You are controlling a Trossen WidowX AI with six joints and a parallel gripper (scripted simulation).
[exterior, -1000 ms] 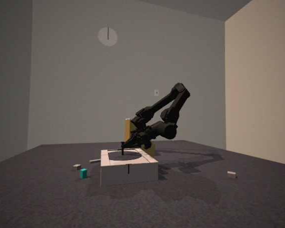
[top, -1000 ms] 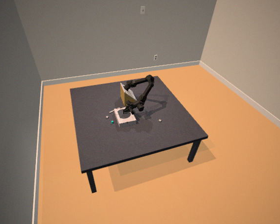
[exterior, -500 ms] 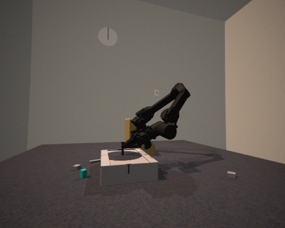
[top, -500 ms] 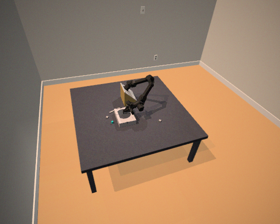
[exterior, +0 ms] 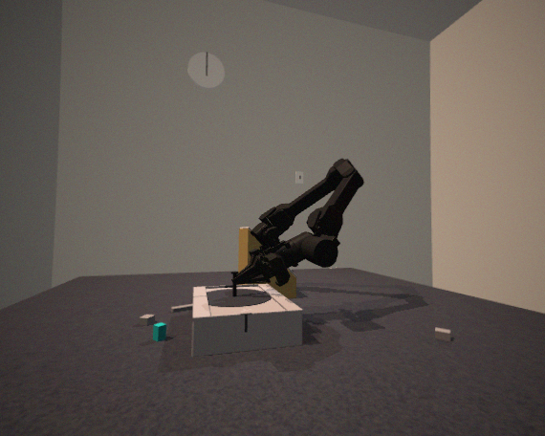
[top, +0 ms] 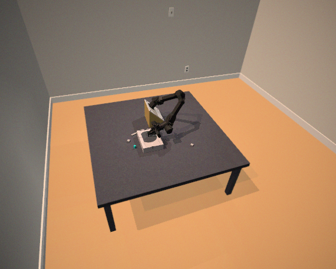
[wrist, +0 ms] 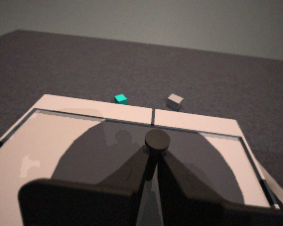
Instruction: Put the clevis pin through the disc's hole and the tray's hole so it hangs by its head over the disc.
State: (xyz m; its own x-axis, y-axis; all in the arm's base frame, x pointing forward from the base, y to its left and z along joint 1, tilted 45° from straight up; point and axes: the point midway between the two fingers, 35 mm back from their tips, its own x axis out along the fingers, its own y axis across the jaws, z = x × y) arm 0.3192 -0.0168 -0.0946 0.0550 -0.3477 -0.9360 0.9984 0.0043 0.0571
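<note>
The pale rimmed tray (top: 146, 147) (exterior: 221, 335) (wrist: 89, 106) stands on the table. The disc (top: 149, 139) (exterior: 254, 299) (wrist: 89, 154) looks dark and lies flat inside the rim. My gripper (top: 149, 133) (exterior: 236, 281) (wrist: 153, 151) is shut on the pin (exterior: 234, 290) (wrist: 157, 141), just below its head. The pin is about upright, head up, over the middle part of the disc. Its lower end is at or just above the disc. The disc's hole and the tray's hole are hidden, so I cannot tell whether the tip is in them.
A yellow-sided upright panel (top: 148, 117) (exterior: 243, 249) stands behind the tray, close to the arm. A cyan block (top: 134, 146) (exterior: 159, 332) (wrist: 120, 99), a small grey block (top: 128, 140) (exterior: 147, 319) (wrist: 175, 101) and a pale bar (exterior: 182, 307) lie beside the tray. Another block (top: 192, 144) (exterior: 443, 334) lies farther right.
</note>
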